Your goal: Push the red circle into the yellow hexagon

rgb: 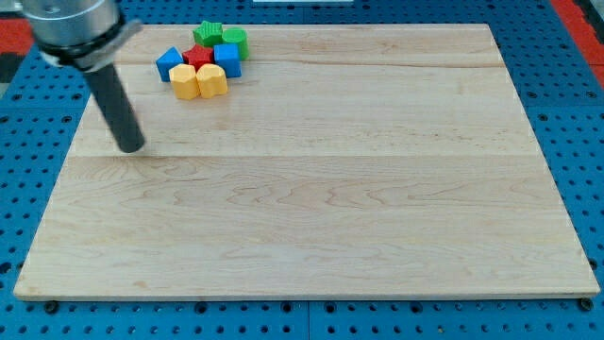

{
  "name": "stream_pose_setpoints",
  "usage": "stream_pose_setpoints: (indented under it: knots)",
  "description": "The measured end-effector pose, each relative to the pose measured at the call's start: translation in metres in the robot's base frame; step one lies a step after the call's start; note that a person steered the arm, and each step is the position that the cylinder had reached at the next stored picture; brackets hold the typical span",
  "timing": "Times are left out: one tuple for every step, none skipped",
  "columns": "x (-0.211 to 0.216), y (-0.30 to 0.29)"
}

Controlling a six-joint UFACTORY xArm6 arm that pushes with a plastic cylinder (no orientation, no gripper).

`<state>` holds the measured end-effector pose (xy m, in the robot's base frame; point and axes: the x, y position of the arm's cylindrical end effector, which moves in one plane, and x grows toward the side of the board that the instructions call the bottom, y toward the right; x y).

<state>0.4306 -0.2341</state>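
Bare wooden board (311, 208), my tip (130, 148) left, no fingers visible, block cluster (203, 61) at top edge.

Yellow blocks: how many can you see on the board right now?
2: one yellow block and another yellow block, touching, at the cluster's bottom edge, top-left of the board. More may be hidden behind the cluster.

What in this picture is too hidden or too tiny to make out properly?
- The red block: wedged among the other blocks in the one camera view, so its shape is unclear.
- The yellow blocks: two touching pieces, too small to tell which is a hexagon.
- The arm above the rod: cut off by the view's top edge.
- My tip: it shows, moving apart from the blocks, toward the view's lower left of them.
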Motion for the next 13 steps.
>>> stream_pose_setpoints:
  knots:
    - [-0.007,-0.043]
    - [-0.032,-0.048]
    - [-0.056,-0.047]
    - [-0.076,-0.035]
    - [-0.069,-0.037]
    - [-0.044,-0.033]
    - [-0.04,0.022]
    - [-0.054,0.018]
    - [-0.063,0.01]
    - [-0.059,0.031]
    - [-0.058,-0.015]
    - [-0.059,-0.042]
    - [-0.099,-0.01]
